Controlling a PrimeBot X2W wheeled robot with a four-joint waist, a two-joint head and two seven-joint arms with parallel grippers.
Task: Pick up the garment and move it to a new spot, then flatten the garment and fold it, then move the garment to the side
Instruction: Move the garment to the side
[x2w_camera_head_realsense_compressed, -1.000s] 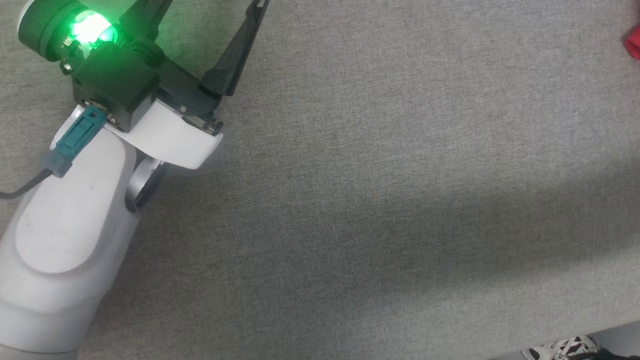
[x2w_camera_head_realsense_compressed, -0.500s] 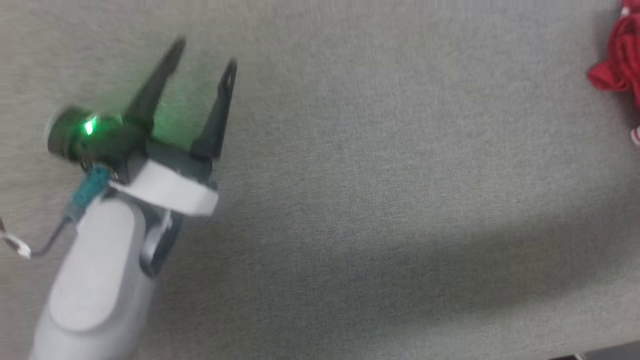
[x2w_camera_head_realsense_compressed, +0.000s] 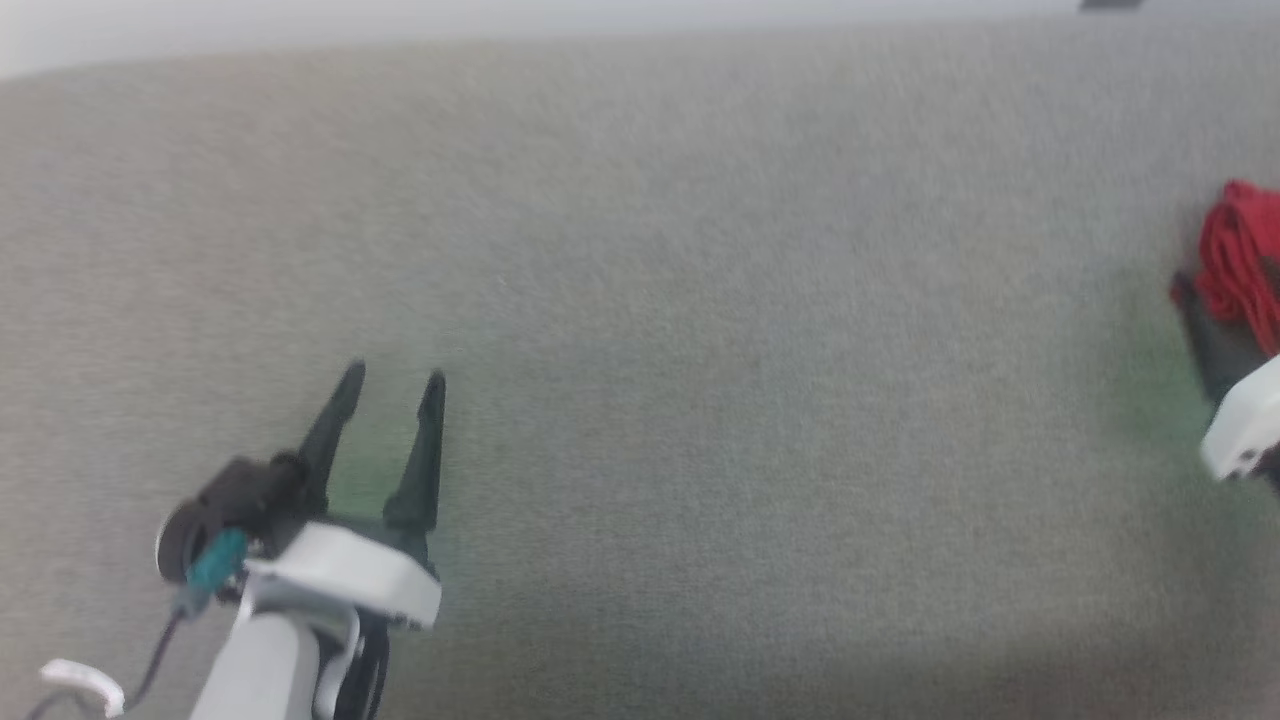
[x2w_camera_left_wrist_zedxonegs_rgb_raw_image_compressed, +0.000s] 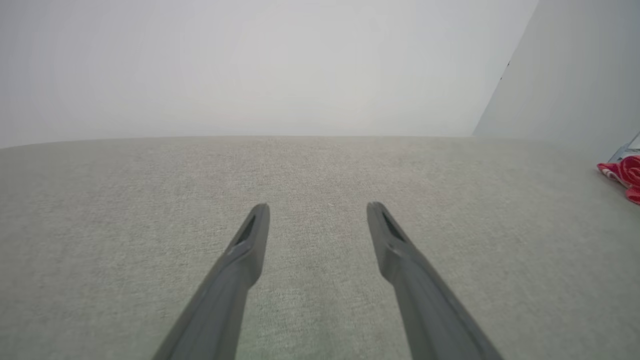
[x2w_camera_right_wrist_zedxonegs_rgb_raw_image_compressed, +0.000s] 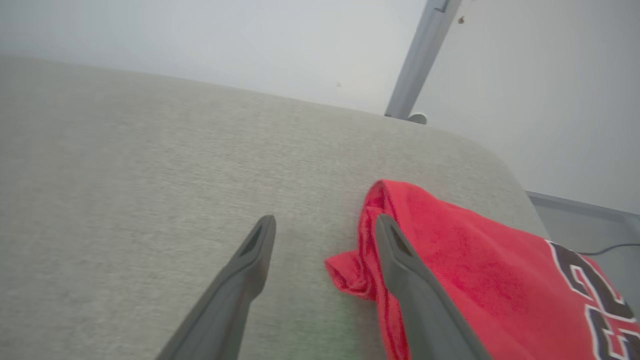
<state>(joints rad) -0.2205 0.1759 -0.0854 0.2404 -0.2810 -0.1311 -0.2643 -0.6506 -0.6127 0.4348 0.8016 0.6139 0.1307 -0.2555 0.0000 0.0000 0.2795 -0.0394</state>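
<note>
The garment (x2w_camera_right_wrist_zedxonegs_rgb_raw_image_compressed: 480, 260) is red with dark, white-outlined lettering (x2w_camera_right_wrist_zedxonegs_rgb_raw_image_compressed: 605, 305). It lies bunched near the table's right corner. My right gripper (x2w_camera_right_wrist_zedxonegs_rgb_raw_image_compressed: 325, 222) is open; its right finger lies over the garment's folded edge and its left finger over bare cloth. Nothing is pinched between them. In the head view the garment (x2w_camera_head_realsense_compressed: 1235, 265) sits at the right edge, just beyond my right wrist housing (x2w_camera_head_realsense_compressed: 1240, 430). My left gripper (x2w_camera_head_realsense_compressed: 393, 385) stands open over bare table at the lower left, far from the garment (x2w_camera_left_wrist_zedxonegs_rgb_raw_image_compressed: 625, 172), with its fingers (x2w_camera_left_wrist_zedxonegs_rgb_raw_image_compressed: 250, 240) empty.
The table (x2w_camera_head_realsense_compressed: 700, 350) is covered in grey fabric, with a wide bare stretch between the two arms. Its far edge (x2w_camera_head_realsense_compressed: 500, 50) meets a pale wall. A rounded corner (x2w_camera_right_wrist_zedxonegs_rgb_raw_image_compressed: 490, 155) lies just past the garment, with a metal post (x2w_camera_right_wrist_zedxonegs_rgb_raw_image_compressed: 417, 60) behind it.
The head camera has swung, so the whole picture has shifted: the table's far edge and my right wrist now show, and more of the garment. The right jaws have gone from shut to open.
</note>
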